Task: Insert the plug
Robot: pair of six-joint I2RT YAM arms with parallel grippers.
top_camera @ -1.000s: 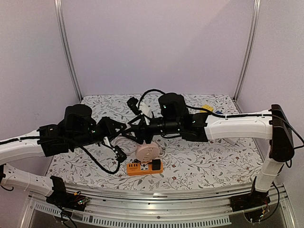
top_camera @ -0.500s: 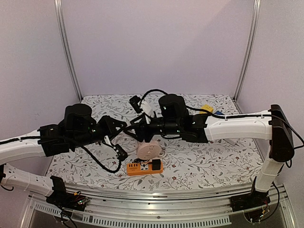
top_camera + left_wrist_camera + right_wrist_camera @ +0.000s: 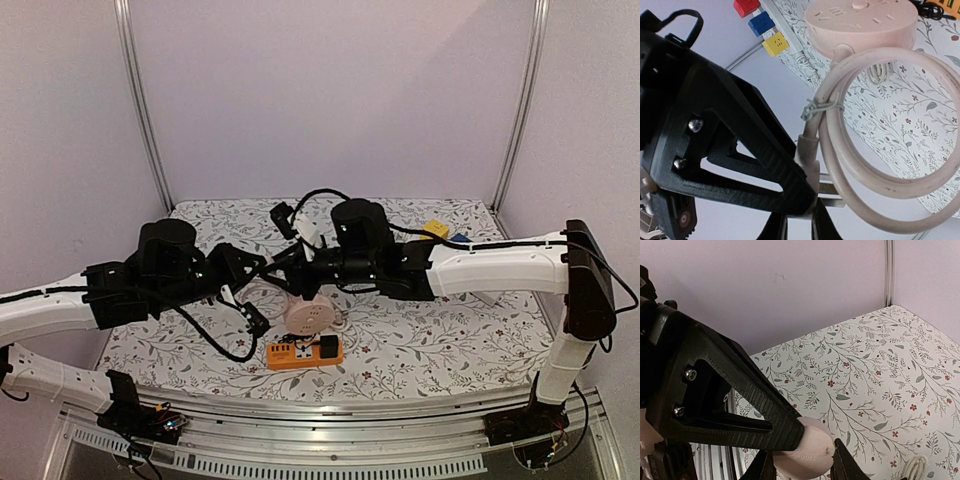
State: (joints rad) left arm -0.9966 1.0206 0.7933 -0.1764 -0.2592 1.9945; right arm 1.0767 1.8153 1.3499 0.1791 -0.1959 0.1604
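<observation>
My left gripper is shut on the pale pink plug; its metal prongs stick out to the right. The plug's coiled pink cord runs to the round pink socket hub. My right gripper is shut on the same plug and holds it over the floral table. In the top view both grippers meet mid-table, left and right, with the hub just below them.
An orange power strip with a black plug in it lies near the front edge. A black cable with connectors hangs from the arms. Red, blue and yellow blocks sit at the back right, on a white strip.
Both arms have shifted slightly; the hub has moved a little left and up. The left grip is unchanged; the right gripper has closed on the plug.
</observation>
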